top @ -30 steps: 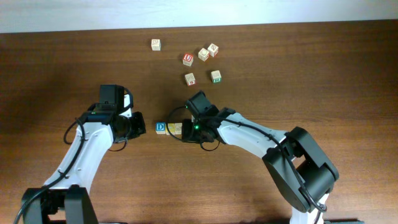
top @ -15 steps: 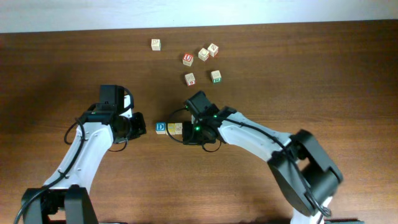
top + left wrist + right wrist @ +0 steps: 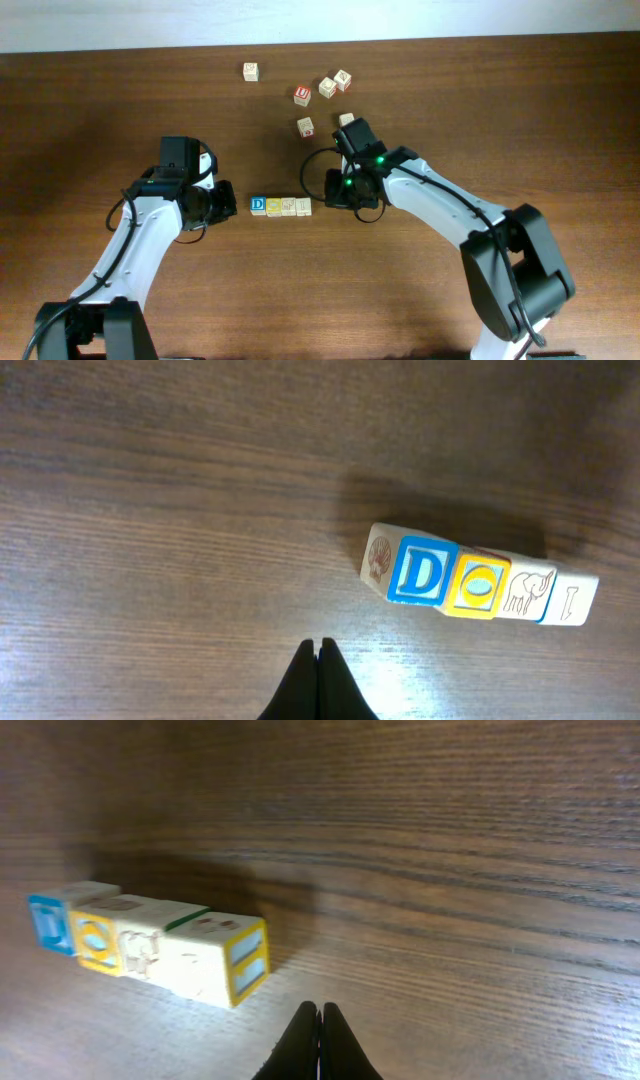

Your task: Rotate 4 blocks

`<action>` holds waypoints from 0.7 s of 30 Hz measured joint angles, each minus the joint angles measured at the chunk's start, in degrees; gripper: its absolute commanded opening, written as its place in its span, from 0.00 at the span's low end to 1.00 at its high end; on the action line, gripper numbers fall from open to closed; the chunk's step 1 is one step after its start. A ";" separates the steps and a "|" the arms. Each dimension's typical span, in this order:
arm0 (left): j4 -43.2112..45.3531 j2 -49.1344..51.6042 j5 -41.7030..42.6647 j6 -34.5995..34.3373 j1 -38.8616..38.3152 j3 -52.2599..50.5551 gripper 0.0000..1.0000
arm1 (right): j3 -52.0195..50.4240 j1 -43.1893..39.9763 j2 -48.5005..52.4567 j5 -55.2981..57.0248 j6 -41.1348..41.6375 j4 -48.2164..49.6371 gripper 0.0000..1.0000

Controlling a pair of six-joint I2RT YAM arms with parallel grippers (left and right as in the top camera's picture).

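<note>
Clearance around my two grippers. Left gripper (image 3: pixel 320 652), fingers pressed together: bare table (image 3: pixel 150 560) lies straight ahead of my tips and to their left. The row of blocks (image 3: pixel 480 585) sits ahead and to the right, apart from the tips, its D end nearest. Right gripper (image 3: pixel 320 1015), fingers likewise together: open wood lies straight ahead and to the right of my tips. The same row sits ahead-left, its yellow-edged end face nearest, with a strip of bare table between. The four cubes touch, leaving no gap for a finger. Loose blocks (image 3: pixel 327 87) lie scattered farther out, one close by my right arm.
</note>
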 measured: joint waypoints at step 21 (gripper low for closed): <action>9.75 11.15 7.15 3.56 0.00 0.00 0.00 | -0.04 0.07 1.66 -2.10 -2.14 1.01 0.04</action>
